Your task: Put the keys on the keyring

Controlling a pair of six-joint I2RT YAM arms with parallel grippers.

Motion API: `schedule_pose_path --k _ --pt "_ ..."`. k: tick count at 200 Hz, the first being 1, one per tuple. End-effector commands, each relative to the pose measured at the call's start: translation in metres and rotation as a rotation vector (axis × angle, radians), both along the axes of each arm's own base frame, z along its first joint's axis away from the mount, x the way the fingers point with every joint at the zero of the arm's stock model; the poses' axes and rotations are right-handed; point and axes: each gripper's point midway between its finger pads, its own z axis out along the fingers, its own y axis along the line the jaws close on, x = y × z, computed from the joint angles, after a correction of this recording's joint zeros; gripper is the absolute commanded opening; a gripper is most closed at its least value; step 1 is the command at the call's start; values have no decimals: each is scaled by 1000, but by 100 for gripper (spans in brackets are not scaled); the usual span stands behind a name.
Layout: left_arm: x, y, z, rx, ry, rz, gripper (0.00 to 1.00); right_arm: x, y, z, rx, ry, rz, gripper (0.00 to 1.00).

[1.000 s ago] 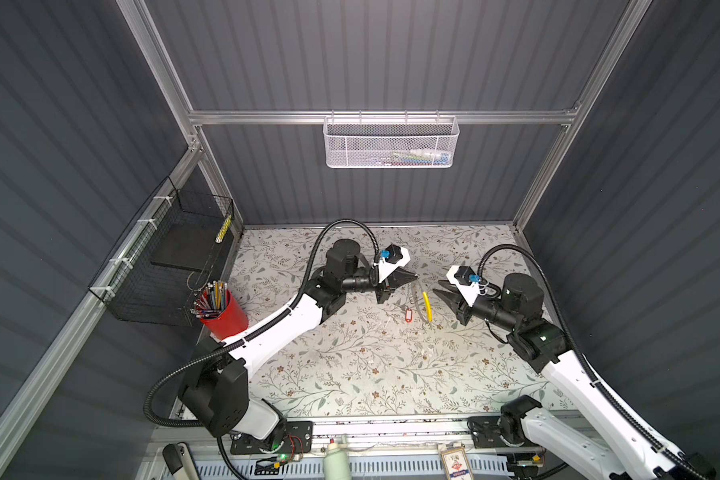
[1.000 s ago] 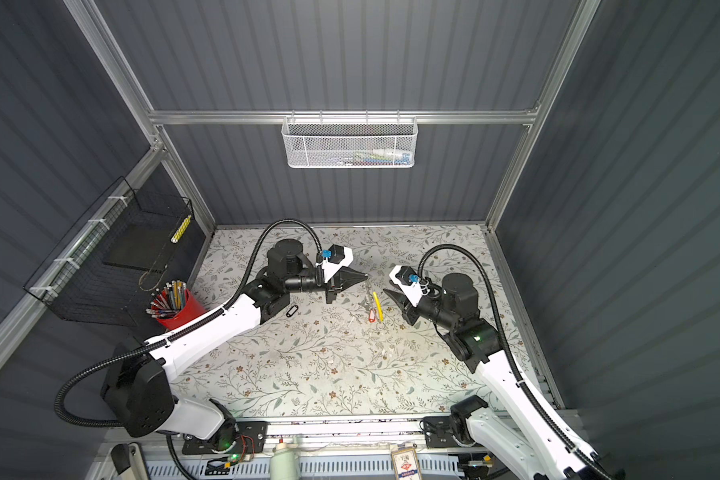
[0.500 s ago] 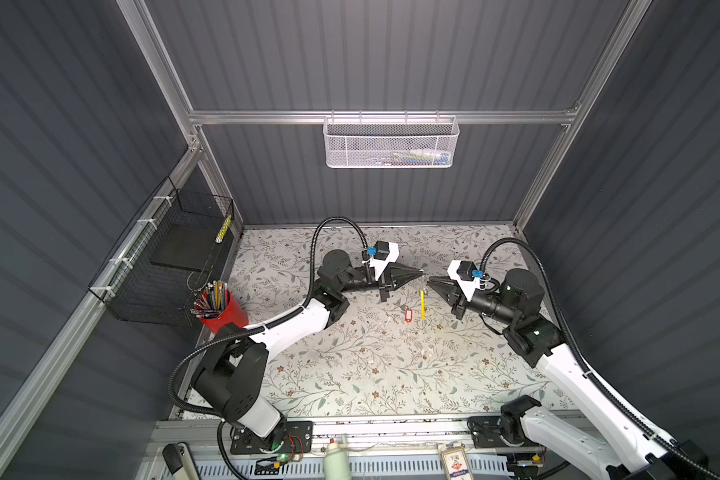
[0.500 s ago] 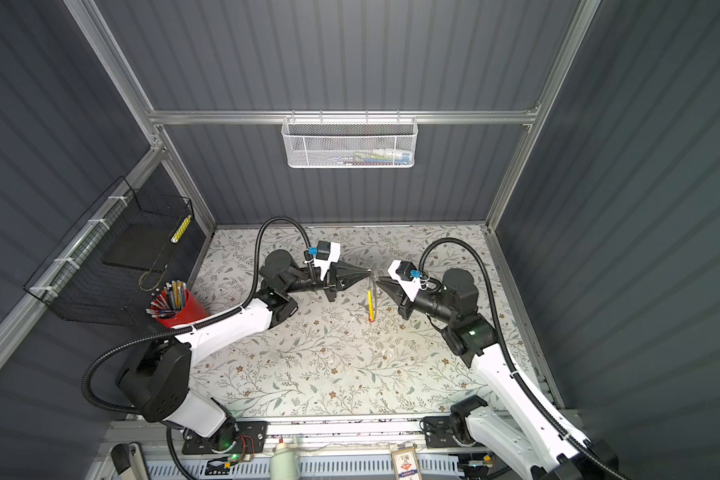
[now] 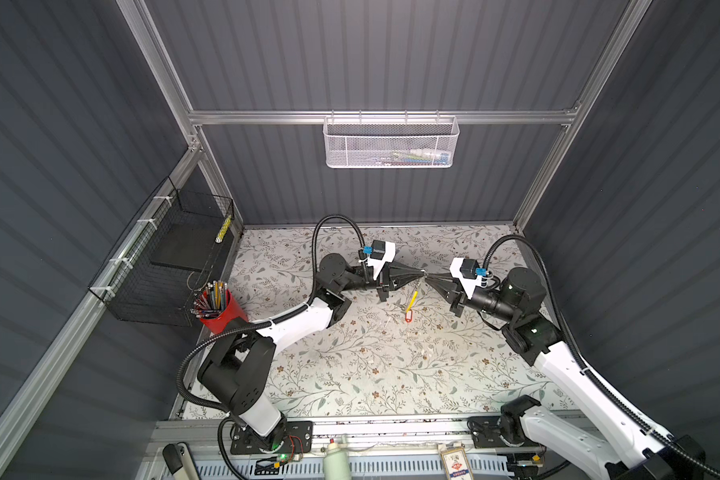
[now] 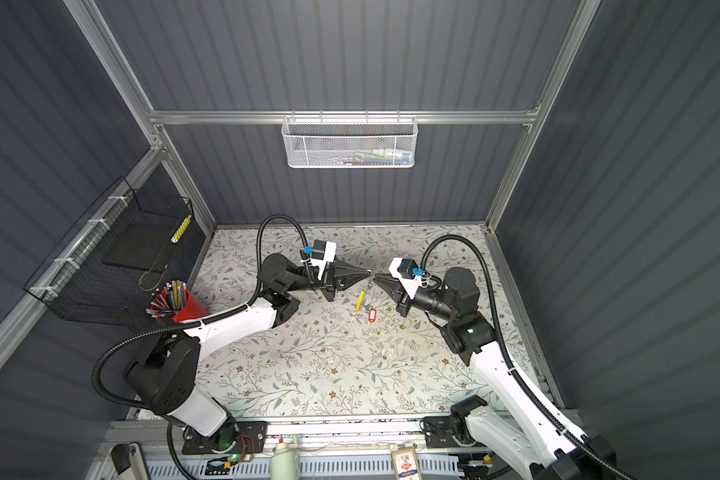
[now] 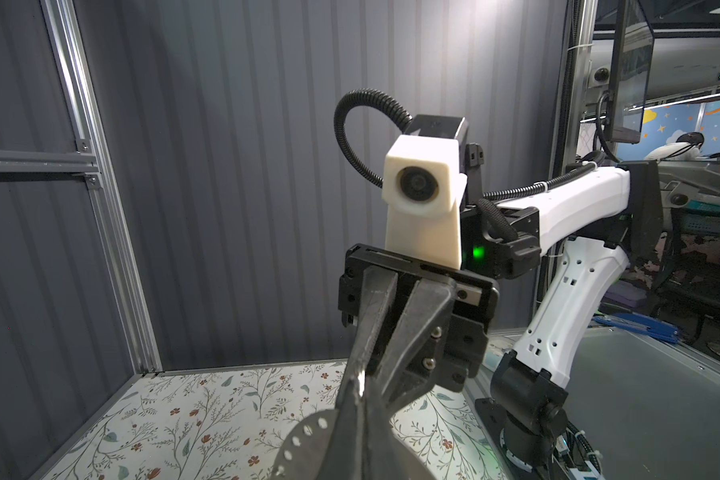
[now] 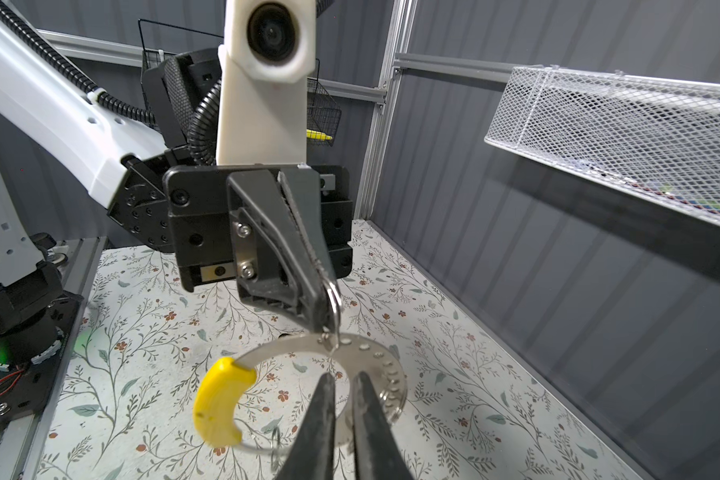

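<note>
L gripper clamped on 1 keyring, hanging w/ yellow seg low; R gripper jaws a slit apart, gripping nothing; 1 red-tag key flat on table, long axis approx front-back.

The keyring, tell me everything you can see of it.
The keyring is a thin flat silvery metal hoop dotted with small holes or studs, with one curved yellow plastic segment. It hangs in the air above the floral table, pinched at its top by the shut left claw. The right claw sits close, fingers slightly apart; contact unclear.
</note>
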Motion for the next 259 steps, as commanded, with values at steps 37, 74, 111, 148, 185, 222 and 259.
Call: schedule_pose_path --k 37,74,111,148,185,222,259 --pt "-4 2 4 -13 -31 -35 0 -15 7 13 54 -40 101 15" --pt "-5 2 7 -16 -37 -41 0 -17 9 6 38 -6 128 16" --pt "-7 3 8 -23 -37 -49 0 -17 12 1 25 20 143 14" --pt "-8 2 5 -14 -33 -63 0 -19 10 8 42 -16 136 11" --pt "-9 2 3 -8 -29 -71 0 -24 8 10 50 -35 143 16" --pt "-11 2 4 -7 -32 -87 0 -21 8 7 48 -21 134 16" --pt "-13 3 3 -3 -33 -94 0 -23 9 9 55 -22 149 13"
